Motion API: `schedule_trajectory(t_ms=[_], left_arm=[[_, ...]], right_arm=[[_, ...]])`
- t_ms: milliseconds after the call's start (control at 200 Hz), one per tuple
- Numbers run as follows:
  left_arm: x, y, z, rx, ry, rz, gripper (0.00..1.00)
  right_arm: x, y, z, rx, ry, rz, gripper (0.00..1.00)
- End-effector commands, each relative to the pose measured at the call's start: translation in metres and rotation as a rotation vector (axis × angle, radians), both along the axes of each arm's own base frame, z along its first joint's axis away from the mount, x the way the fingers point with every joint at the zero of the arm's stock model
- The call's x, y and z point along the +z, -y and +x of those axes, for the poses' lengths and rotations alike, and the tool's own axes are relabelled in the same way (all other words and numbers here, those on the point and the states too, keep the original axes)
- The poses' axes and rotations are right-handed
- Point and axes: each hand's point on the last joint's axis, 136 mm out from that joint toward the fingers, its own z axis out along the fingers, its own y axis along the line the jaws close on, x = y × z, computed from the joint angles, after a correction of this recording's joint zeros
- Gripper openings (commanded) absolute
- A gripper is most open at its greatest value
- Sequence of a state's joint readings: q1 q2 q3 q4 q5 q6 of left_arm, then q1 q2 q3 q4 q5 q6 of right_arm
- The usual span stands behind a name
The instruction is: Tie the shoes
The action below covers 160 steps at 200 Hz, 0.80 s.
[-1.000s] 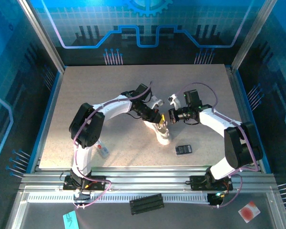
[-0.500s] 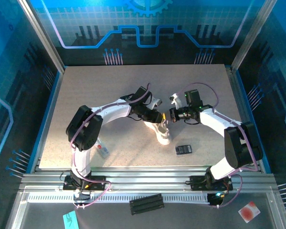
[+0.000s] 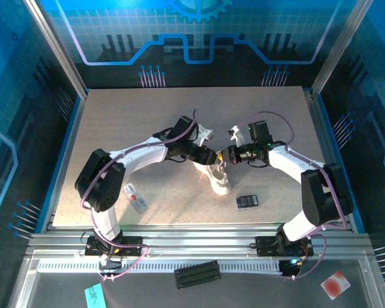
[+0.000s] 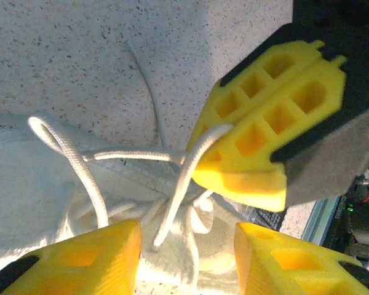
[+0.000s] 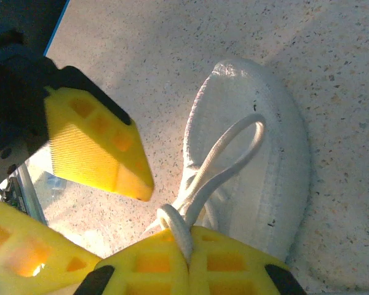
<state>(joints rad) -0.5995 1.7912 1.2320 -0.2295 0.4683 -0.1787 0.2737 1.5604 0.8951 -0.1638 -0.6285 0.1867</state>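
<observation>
A speckled beige tabletop (image 3: 128,122) sits inside blue-lit walls (image 3: 276,38), with metal rails (image 3: 199,247) along its near edge. The shoe (image 3: 218,179) lies near the middle. The right gripper (image 5: 186,252) is clamped on a lace (image 5: 175,221) loop. The left gripper (image 4: 184,258) hovers half-open, holding nothing.

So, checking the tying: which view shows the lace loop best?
Right wrist: the lace loop lies whole over the sneaker, its base pinched in the right gripper. Left wrist shows crossing strands; top external is too distant.
</observation>
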Motion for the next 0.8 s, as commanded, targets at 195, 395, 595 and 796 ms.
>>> schedule_trajectory(t_ms=[195, 395, 595, 796], left_arm=[[0.04, -0.036, -0.025, -0.34, 0.518, 0.219, 0.44], [0.006, -0.062, -0.04, -0.858, 1.16, 0.463, 0.5], [-0.03, -0.054, -0.022, -1.089, 1.237, 0.525, 0.43], [-0.045, -0.043, 0.007, -1.176, 1.398, 0.589, 0.4]], right_arm=[[-0.013, 0.004, -0.003, -0.008, -0.034, -0.03, 0.0], [-0.016, 0.005, -0.002, -0.008, -0.041, -0.045, 0.0], [-0.02, 0.005, 0.0, -0.009, -0.057, -0.054, 0.0], [-0.021, 0.006, 0.003, -0.002, -0.054, -0.075, 0.0]])
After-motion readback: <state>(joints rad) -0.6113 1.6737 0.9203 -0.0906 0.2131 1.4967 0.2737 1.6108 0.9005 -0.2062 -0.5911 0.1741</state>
